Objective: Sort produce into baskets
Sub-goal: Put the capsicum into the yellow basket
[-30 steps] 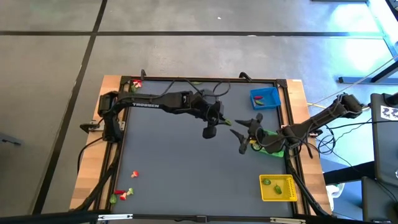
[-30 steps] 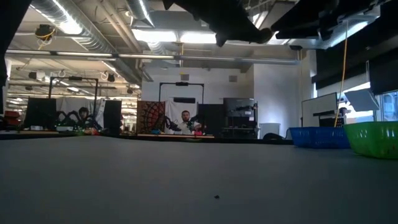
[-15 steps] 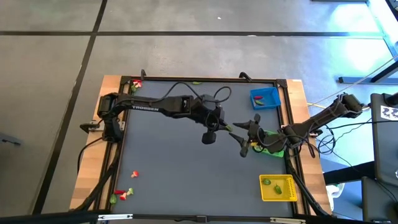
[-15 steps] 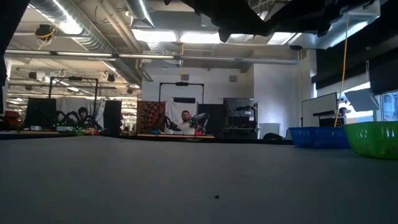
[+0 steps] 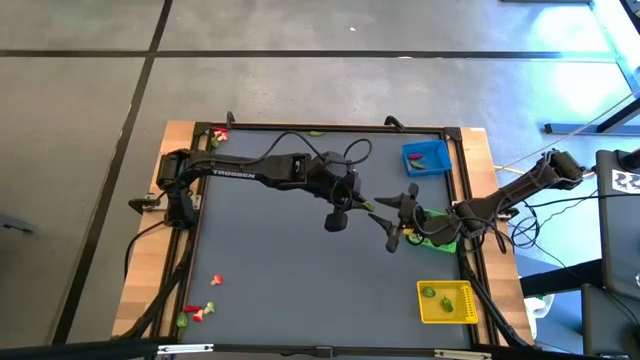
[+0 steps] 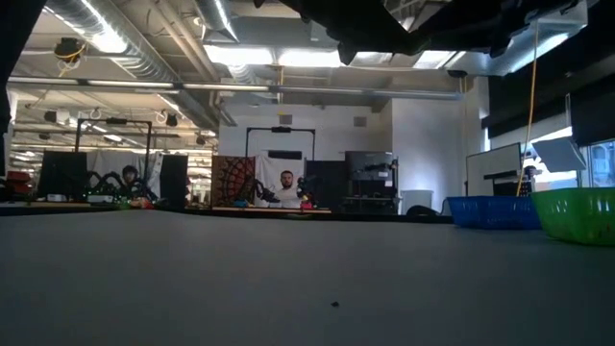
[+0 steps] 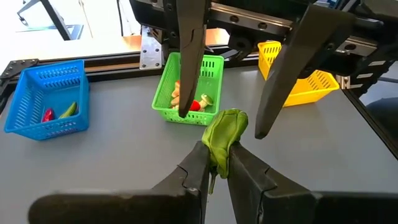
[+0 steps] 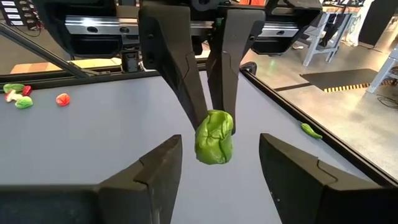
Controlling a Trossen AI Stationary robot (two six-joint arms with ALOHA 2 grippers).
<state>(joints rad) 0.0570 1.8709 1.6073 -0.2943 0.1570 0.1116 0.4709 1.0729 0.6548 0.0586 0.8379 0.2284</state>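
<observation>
My left gripper (image 7: 216,163) is shut on a green leafy produce piece (image 7: 225,132), held above the table's middle (image 5: 364,203). My right gripper (image 8: 219,167) is open. Its two fingers (image 7: 188,59) stand on either side of the piece without touching it. The green basket (image 7: 186,93) with several pieces stands behind, partly under the right arm (image 5: 440,235). The blue basket (image 5: 426,157) sits at the far right and the yellow basket (image 5: 448,301) at the near right. My left gripper pinches the green piece by the end nearest it (image 7: 219,157) between its two fingers (image 8: 186,81). The fingers come from the table's left, slanting down. The rest of the piece sticks out past the fingertips, lifted clear of the table.
Loose red and green produce lies at the near left (image 5: 200,305) and the far left corner (image 5: 217,133). One green piece lies at the far edge (image 5: 316,132). The blue basket (image 7: 46,102) holds a red and a green piece. People sit in the room beyond the table (image 6: 285,187).
My left gripper, still shut on the green piece, has shifted slightly toward the table's near edge and then kept still. The piece stays clear of the table between my right gripper's open fingers.
</observation>
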